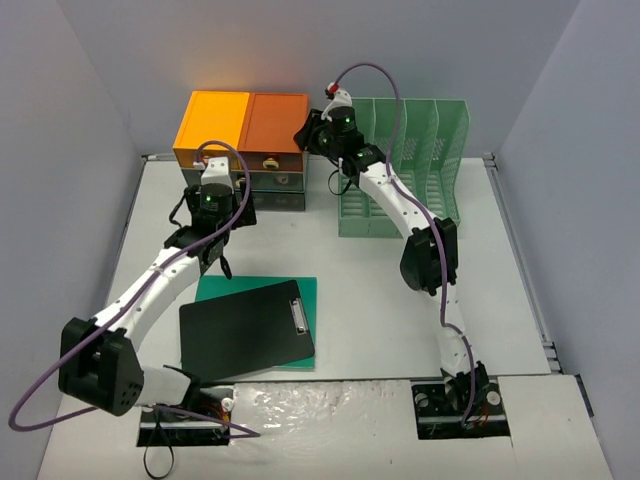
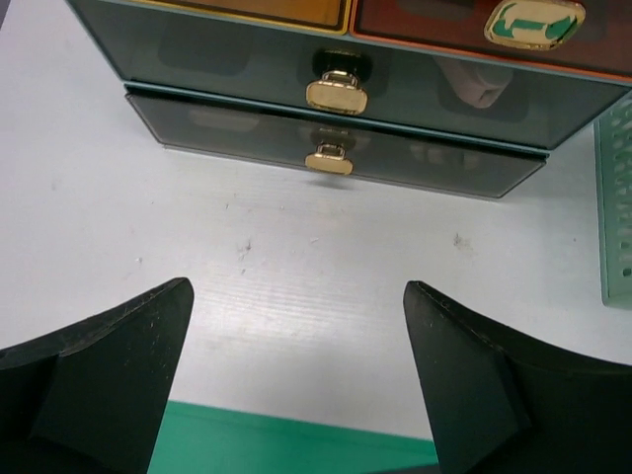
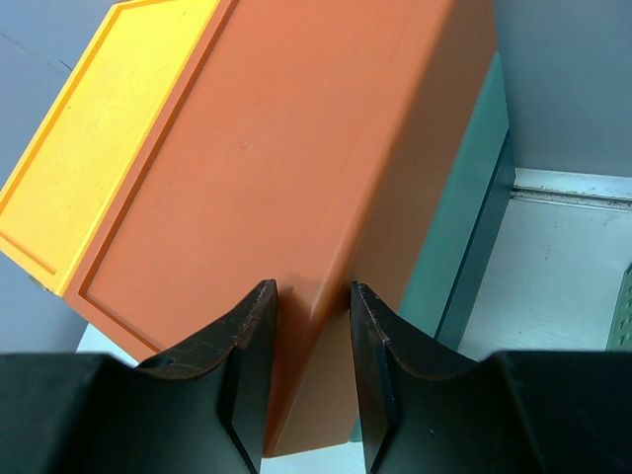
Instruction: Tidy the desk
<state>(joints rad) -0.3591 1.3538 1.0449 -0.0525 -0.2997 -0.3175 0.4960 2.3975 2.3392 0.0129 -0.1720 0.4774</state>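
Observation:
The desk (image 1: 400, 300) is a white tabletop between grey-lilac walls. My left gripper (image 1: 210, 250) hangs over its left half, open wide with only bare desk (image 2: 296, 237) between the fingers (image 2: 118, 365), facing the drawer fronts. My right gripper (image 1: 312, 132) is at the back, over the right edge of the orange-topped drawer unit (image 1: 240, 120). In the right wrist view its jaws stand a little apart (image 3: 311, 296), one finger over the orange top (image 3: 276, 148) and the other over its side wall. I cannot tell whether they touch it.
A black clipboard (image 1: 245, 330) lies on a green folder (image 1: 255, 288) at front left. A green slotted file rack (image 1: 410, 160) stands at back right beside the drawer unit. The lower drawers (image 2: 336, 148) have gold handles. Metal rails edge the desk.

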